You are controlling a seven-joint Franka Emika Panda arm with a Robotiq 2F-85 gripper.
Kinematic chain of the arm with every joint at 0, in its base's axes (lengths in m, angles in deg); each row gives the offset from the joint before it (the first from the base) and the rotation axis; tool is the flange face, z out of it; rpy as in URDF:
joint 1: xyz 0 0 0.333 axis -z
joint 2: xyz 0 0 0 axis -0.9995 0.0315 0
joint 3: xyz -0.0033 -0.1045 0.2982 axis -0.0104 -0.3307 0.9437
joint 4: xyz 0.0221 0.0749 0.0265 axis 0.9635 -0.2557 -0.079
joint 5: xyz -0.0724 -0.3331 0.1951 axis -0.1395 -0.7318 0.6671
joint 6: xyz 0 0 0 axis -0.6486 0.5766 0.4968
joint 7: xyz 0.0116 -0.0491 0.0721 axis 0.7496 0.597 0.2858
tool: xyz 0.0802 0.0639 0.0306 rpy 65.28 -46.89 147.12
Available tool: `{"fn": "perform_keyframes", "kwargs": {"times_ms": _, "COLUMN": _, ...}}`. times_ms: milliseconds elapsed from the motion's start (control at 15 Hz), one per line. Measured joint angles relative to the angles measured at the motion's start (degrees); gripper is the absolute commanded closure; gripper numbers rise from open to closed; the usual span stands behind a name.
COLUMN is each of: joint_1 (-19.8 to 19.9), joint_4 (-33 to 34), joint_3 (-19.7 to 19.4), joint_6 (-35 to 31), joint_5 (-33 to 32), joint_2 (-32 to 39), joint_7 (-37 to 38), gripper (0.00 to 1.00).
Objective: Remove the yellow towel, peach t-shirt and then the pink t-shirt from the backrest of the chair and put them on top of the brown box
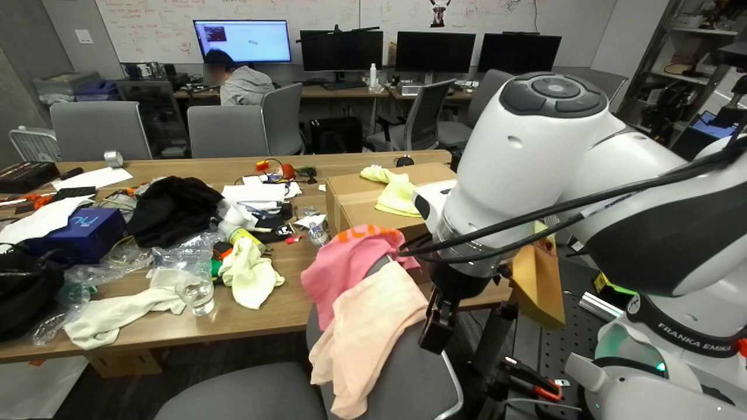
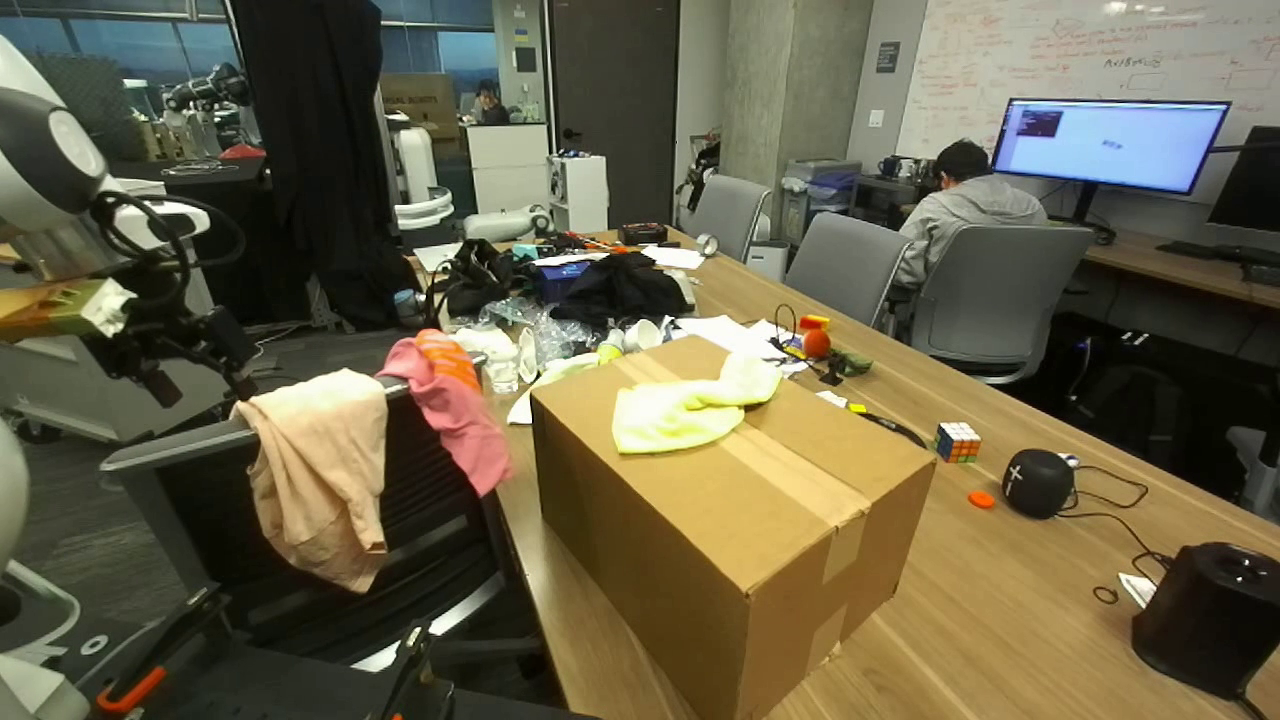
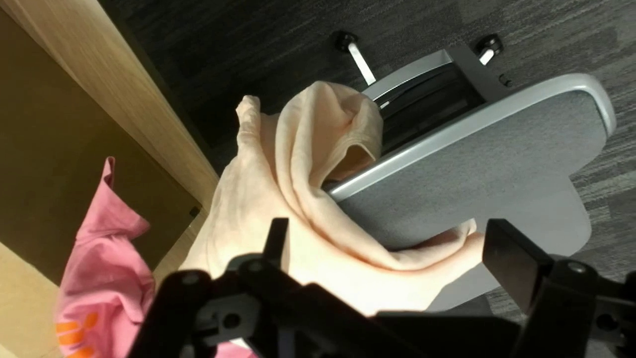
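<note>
Two t-shirts [image 2: 320, 465] drape the chair [image 1: 411, 373] — towel [image 2: 680, 412] atop box [image 2: 710, 510].

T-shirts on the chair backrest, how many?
2: the peach t-shirt near its middle, the pink t-shirt at its end by the table. Any underneath would be hidden.

Lit monitor [image 1: 242, 42], 1: blue-white glow, the brightest screen I see. Windows [image 2: 410, 52]: dusky. Whiteboard [image 2: 1060, 55]: small glare spots. Carpet [image 3: 238, 44]: dim. Peach t-shirt [image 3: 357, 288], wrist view: washed near white in part. Gripper [image 3: 390, 243]: near-black against it.
</note>
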Motion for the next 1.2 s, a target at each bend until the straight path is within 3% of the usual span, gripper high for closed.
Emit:
{"fn": "perform_keyframes", "kwargs": {"times_ms": 267, "joint_1": 0.1, "joint_4": 0.0, "joint_3": 0.7, "joint_6": -0.5, "joint_5": -2.0, "joint_2": 1.1, "joint_7": 2.7, "gripper": 0.00}}
{"fn": "perform_keyframes", "kwargs": {"times_ms": 733, "joint_1": 2.6, "joint_4": 0.3, "joint_3": 0.7, "joint_6": -1.2, "joint_5": -11.7, "joint_2": 5.5, "joint_7": 10.3, "gripper": 0.00}}
{"fn": "perform_keyframes", "kwargs": {"times_ms": 1200, "joint_1": 2.7, "joint_4": 4.3, "joint_3": 0.7, "joint_6": -5.3, "joint_5": -11.8, "joint_2": 9.4, "joint_7": 11.4, "gripper": 0.00}}
